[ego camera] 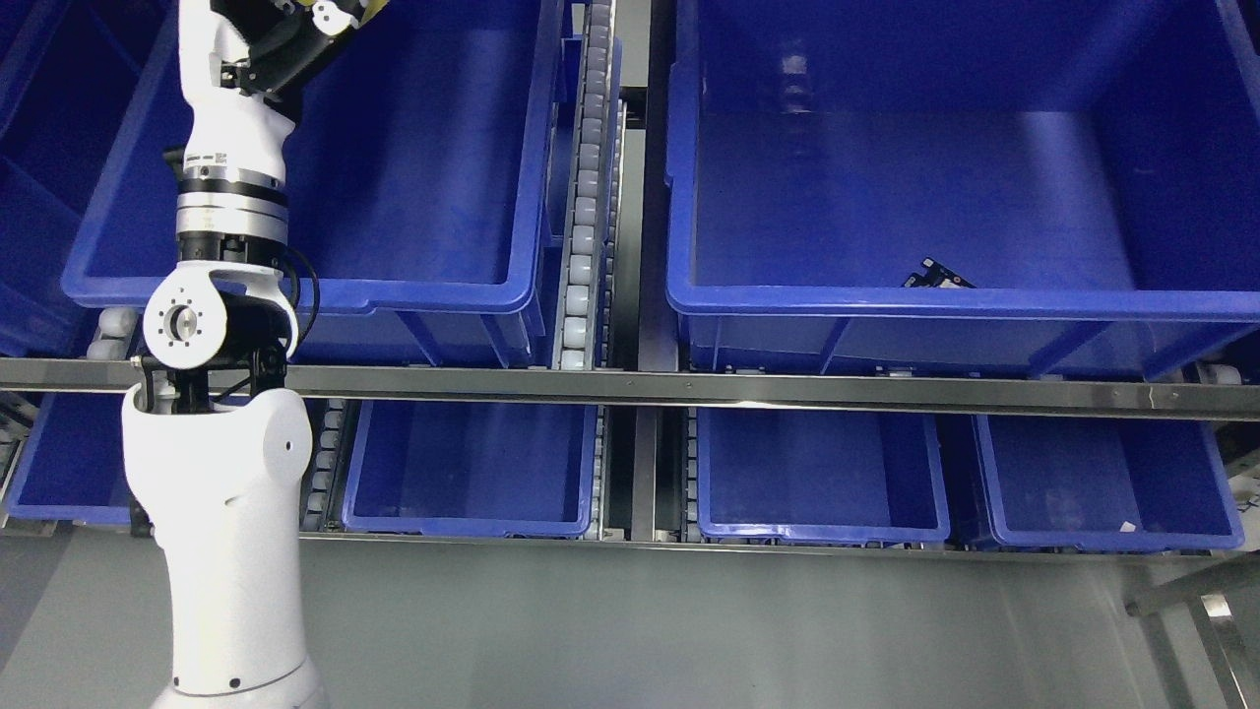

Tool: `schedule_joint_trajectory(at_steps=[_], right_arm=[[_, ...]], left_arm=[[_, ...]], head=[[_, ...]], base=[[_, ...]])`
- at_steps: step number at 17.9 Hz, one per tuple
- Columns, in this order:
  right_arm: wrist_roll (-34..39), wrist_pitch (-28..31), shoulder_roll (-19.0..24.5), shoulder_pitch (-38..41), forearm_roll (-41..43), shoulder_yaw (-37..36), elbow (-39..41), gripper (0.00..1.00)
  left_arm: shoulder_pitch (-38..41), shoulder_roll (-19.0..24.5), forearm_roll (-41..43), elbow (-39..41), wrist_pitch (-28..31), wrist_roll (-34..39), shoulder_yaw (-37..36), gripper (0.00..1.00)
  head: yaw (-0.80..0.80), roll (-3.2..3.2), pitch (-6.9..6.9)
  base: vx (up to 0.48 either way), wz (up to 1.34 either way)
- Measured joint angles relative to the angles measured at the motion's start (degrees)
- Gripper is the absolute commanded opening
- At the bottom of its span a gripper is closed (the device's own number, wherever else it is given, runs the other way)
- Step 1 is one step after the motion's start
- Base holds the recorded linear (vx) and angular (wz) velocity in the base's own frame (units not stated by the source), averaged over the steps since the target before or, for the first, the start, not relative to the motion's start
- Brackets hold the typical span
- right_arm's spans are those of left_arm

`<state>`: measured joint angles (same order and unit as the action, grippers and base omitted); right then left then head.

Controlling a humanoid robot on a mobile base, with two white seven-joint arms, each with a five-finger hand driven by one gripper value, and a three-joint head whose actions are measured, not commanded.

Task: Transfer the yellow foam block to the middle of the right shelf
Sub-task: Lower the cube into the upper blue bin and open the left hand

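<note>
My left arm (231,197) rises from the lower left to the top edge, above the large blue bin on the left (325,293). My left hand (295,30) is mostly cut off by the top edge. Its dark fingers (335,15) curl around a sliver of yellow, the yellow foam block (372,6), of which only an edge shows. The large blue bin on the right (886,300) stands across the roller rail, apart from the hand. My right arm is out of view.
A roller rail (588,197) and a grey upright separate the two large bins. A small dark object (935,276) lies in the right bin. A metal bar (689,386) runs across below them. Smaller blue bins (472,522) (822,532) (1102,540) sit on the lower level.
</note>
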<state>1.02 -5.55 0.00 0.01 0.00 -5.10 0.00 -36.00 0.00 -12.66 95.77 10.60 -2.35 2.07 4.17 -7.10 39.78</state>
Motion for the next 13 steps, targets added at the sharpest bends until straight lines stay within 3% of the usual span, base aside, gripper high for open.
schedule_joint_trajectory(at_steps=[4,5,7,8,13], right_arm=[[0.0,0.0,0.0,0.0,0.0,0.0,0.0,1.0],[0.0,0.0,0.0,0.0,0.0,0.0,0.0,1.0],[0.0,0.0,0.0,0.0,0.0,0.0,0.0,1.0],[0.0,0.0,0.0,0.0,0.0,0.0,0.0,1.0],[0.0,0.0,0.0,0.0,0.0,0.0,0.0,1.0]], left_arm=[[-1.6,0.0,0.0,0.4,10.1,4.1,-1.7,0.41],[-1.8,0.0,0.1,0.5,11.8,5.2,-2.1,0.51],[-2.1,0.0,1.0,0.5,14.5,6.8,-2.8,0.9],[-2.1,0.0,2.0,0.6,16.0,7.3,-3.1,0.98],[-2.4,0.0,6.3,0.5,18.8,7.7,-4.4,1.0]], head=[[0.0,0.0,0.0],[0.0,0.0,0.0],[0.0,0.0,0.0],[0.0,0.0,0.01],[0.0,0.0,0.01]], base=[[0.011,-0.11],[0.003,0.02],[0.001,0.03],[-0.002,0.04],[-0.001,0.0]])
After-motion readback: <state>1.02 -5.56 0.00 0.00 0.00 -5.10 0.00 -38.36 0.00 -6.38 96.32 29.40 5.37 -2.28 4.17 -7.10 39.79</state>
